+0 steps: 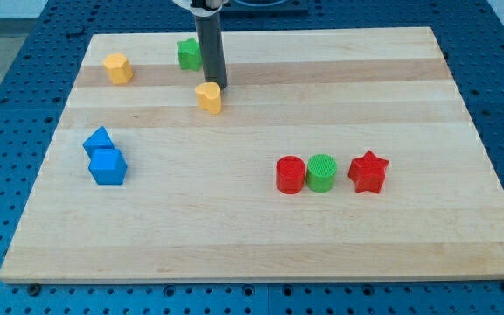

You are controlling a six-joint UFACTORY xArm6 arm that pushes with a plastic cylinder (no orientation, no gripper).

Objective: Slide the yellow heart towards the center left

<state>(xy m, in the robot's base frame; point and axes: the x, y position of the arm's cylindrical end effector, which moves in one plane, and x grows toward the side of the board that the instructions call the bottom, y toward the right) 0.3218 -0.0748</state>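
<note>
The yellow heart (208, 97) lies on the wooden board (261, 227) in the upper middle-left. My rod comes down from the view's top, and my tip (216, 87) rests just above and right of the heart, touching or nearly touching its upper right edge. A green block (188, 53), star-like in shape, sits just left of the rod, partly hidden by it.
A yellow hexagonal block (118, 67) sits at the upper left. A blue triangle-like block (99, 140) and a blue cube (108, 165) touch at the centre left. A red cylinder (290, 174), green cylinder (321, 172) and red star (367, 171) stand in a row at the right.
</note>
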